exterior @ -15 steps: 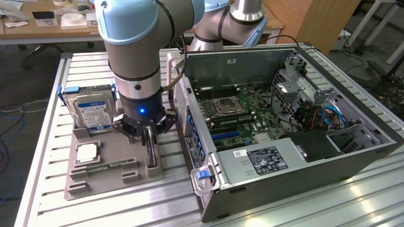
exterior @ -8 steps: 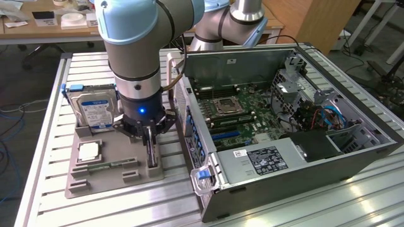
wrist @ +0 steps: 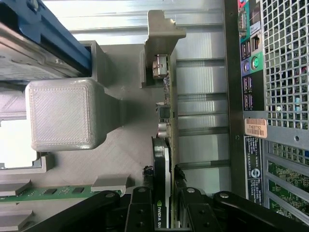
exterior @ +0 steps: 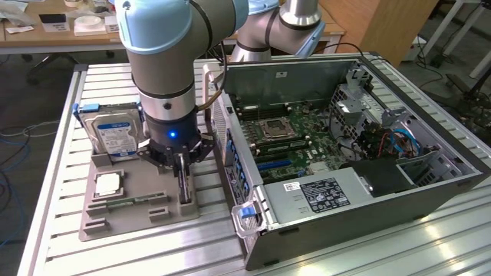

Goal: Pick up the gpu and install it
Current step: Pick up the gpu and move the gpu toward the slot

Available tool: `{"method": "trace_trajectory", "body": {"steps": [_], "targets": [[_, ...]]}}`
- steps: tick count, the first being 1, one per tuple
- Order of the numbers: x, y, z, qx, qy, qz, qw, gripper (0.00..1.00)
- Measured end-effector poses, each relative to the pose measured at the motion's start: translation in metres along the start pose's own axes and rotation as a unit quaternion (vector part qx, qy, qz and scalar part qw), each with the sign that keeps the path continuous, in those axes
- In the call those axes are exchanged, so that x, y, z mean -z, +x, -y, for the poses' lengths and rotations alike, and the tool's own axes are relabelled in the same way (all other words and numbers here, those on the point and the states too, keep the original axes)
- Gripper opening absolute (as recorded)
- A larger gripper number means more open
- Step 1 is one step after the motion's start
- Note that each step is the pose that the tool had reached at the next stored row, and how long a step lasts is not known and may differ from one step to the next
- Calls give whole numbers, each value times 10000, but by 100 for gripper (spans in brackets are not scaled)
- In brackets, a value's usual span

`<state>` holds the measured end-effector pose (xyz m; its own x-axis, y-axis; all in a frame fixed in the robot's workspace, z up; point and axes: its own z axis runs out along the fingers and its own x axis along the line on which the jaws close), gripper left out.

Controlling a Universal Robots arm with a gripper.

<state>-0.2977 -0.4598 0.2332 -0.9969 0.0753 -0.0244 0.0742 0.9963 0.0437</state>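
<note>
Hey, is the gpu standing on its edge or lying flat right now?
On edge: the gpu stands upright in the gray holder tray, thin edge up, with the pincer closed on it.

Green gpu (wrist: 161,159) w/ blk cooler, silver hard drive (exterior: 115,135) w/ blue-white label, grey tray (exterior: 130,221).

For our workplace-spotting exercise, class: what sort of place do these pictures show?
Probably a robotics lab or workshop: a blue-grey robot arm whose pincer grips a green circuit card with black cooler, an open grey desktop computer case, a slatted aluminium table.
</note>
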Motion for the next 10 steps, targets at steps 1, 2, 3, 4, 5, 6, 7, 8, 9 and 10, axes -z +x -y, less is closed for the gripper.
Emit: {"method": "trace_trajectory", "body": {"steps": [1,2,3,4,5,6,7,8,9,10], "targets": [[0,0,0,0,0,0,10000,27],[0,0,0,0,0,0,10000,27],[0,0,0,0,0,0,10000,27],[0,0,0,5,0,0,10000,27],[0,0,0,22,0,-1,10000,27],[0,1,0,56,-2,-2,10000,27],[0,1,0,97,-3,-4,10000,27],[0,0,0,136,-4,-6,9999,27],[0,0,0,172,-4,-7,9999,27],[0,0,0,186,-5,-8,9998,27]]}}
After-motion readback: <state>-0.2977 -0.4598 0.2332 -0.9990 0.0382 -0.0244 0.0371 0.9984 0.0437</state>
